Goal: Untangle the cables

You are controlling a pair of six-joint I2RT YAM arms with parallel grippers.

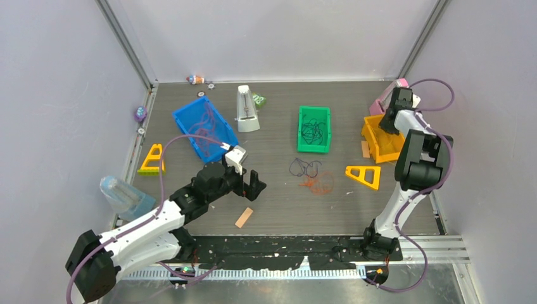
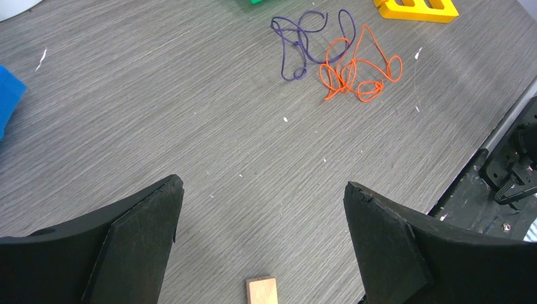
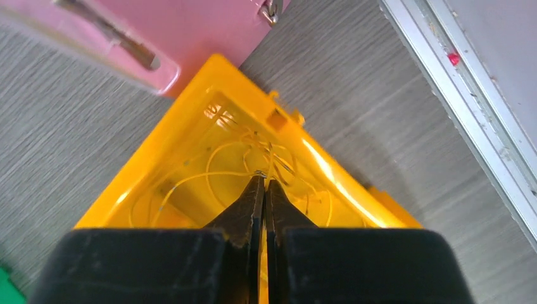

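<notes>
A dark purple cable [image 1: 304, 166] [image 2: 297, 47] and an orange cable [image 1: 318, 184] [image 2: 354, 69] lie loosely looped side by side on the grey table, touching where they meet. My left gripper [image 1: 250, 185] [image 2: 263, 190] hovers open to their left, with nothing between its fingers. My right gripper [image 1: 387, 123] [image 3: 264, 180] reaches down into the yellow bin [image 1: 380, 149] [image 3: 190, 114] at the far right. Its jaws are pressed together, the tips pinching a thin yellow cable [image 3: 209, 177] that coils in the bin.
A green bin [image 1: 315, 149] holds dark cables and a blue bin [image 1: 190, 117] holds purple ones. A tan wooden stick [image 1: 244, 217] [image 2: 262, 291] lies just below the left gripper. Yellow triangles [image 1: 364, 175] [image 1: 152, 159], a white upright object [image 1: 246, 109], a pink box [image 3: 209, 31] and a clear bottle [image 1: 123, 196] stand around.
</notes>
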